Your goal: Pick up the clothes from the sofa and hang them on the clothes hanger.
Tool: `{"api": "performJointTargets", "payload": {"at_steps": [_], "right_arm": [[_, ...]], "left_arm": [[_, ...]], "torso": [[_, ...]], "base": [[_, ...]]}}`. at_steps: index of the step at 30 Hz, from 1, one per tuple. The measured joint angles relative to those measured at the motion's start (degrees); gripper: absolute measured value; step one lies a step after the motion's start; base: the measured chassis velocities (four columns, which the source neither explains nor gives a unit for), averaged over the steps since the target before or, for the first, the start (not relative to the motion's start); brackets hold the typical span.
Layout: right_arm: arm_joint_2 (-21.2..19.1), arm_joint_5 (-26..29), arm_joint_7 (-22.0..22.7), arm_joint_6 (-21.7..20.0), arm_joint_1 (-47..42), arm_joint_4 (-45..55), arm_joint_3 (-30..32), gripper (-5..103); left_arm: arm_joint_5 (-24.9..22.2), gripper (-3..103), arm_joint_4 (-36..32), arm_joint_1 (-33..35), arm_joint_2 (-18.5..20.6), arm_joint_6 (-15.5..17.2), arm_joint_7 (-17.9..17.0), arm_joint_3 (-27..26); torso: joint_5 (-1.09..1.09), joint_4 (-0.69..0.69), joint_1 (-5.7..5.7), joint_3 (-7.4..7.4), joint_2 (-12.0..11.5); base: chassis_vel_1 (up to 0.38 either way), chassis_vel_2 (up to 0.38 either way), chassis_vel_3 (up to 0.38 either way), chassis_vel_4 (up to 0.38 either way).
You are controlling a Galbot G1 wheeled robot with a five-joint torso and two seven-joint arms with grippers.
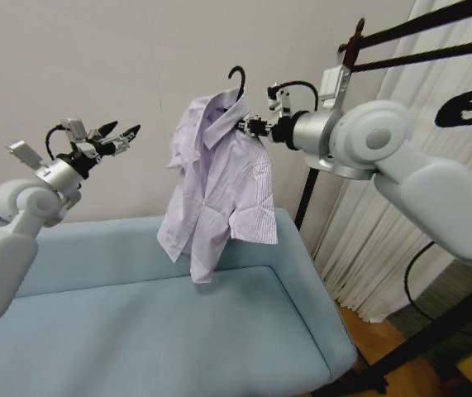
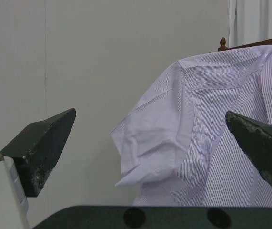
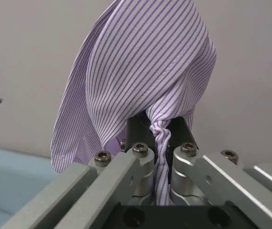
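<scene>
My right end effector [image 1: 248, 126] is clamped on the striped shirt [image 1: 219, 182] at its shoulder seam, a pinch of fabric bunched between the fingers, as the right wrist view confirms. The shirt hangs in the air just toward 12 o'clock of centre in the head view. A black hanger hook [image 1: 237, 80] rises from its collar, apart from the clothes rack [image 1: 353, 43] at 1 o'clock. The hem drapes down in front of the backrest of the light blue sofa [image 1: 161, 331], which spreads across 6 o'clock; I cannot tell whether they touch. My left end effector [image 1: 120, 132] is raised at 9 o'clock, fingers spread wide and holding nothing, pointed at the shirt's sleeve.
</scene>
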Motion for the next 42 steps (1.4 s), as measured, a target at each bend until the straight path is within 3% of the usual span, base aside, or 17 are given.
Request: {"api": "performJointTargets", "payload": {"at_steps": [1,4,7,11,17,22,31,36,42], "right_arm": [[0.0,0.0,0.0,0.0,0.0,0.0,0.0,2],[2.51,1.51,9.09,-1.31,1.65,-0.28,1.56,2],[4.3,1.64,12.4,-1.13,3.52,-2.21,1.53,2],[8.05,0.16,17.9,1.26,7.88,-7.7,-0.24,2],[10.5,-2.14,23.98,4.43,11.8,-12.36,-3.11,2],[13.02,-3.74,31.49,8.46,18.22,-16.78,-8.65,2],[17.61,-12.82,37.12,12.46,25.19,-23.51,-19.65,2],[20.65,-12.09,42.25,15.37,26.82,-27.05,-22.0,2],[22.39,-11.96,42.71,15.8,28.5,-35.5,-23.26,2]], "left_arm": [[0.0,100,0.0,0.0,0.0,0.0,0.0,0.0],[0.41,100,-1.85,3.6,-0.12,0.03,-0.33,-2.85],[0.79,100,-2.98,5.62,-0.25,0.03,-0.56,-4.53],[1.3,100,-5.98,10.98,-0.57,-0.03,-1.2,-9.83],[1.51,100,-8.17,17.92,-0.95,-0.19,-0.9,-16.34],[1.71,100,-9.68,24.27,-2.45,-0.54,0.87,-21.76],[2.19,100,-10.73,28.32,-5.25,-1.13,4.11,-24.86],[2.56,100,-11.0,28.77,-6.44,-1.33,5.35,-24.96],[2.96,100,-10.62,28.29,-7.61,-1.56,5.93,-24.18]], "torso": [[0.0,0.0,0.0,0.0,0.0],[0.01,0.01,0.0,0.0,0.0],[0.0,0.01,0.0,0.0,0.0],[0.0,0.0,0.0,0.0,0.0],[-0.01,0.02,0.0,0.01,0.0],[0.0,0.0,0.0,0.0,0.0],[-0.01,0.01,0.0,0.0,-0.01],[0.0,0.01,0.0,0.0,-0.02],[0.0,0.01,0.0,0.0,-0.01]], "base": [[0.0,0.0,0.0,0.0],[0.0,0.0,0.0,0.0],[0.0,0.0,0.0,0.0],[0.0,0.0,0.0,0.0],[0.0,0.0,0.0,0.0],[0.0,0.0,0.0,0.0],[0.0,0.0,0.0,0.0],[0.0,0.0,0.0,0.0],[0.0,0.0,0.0,0.0]]}}
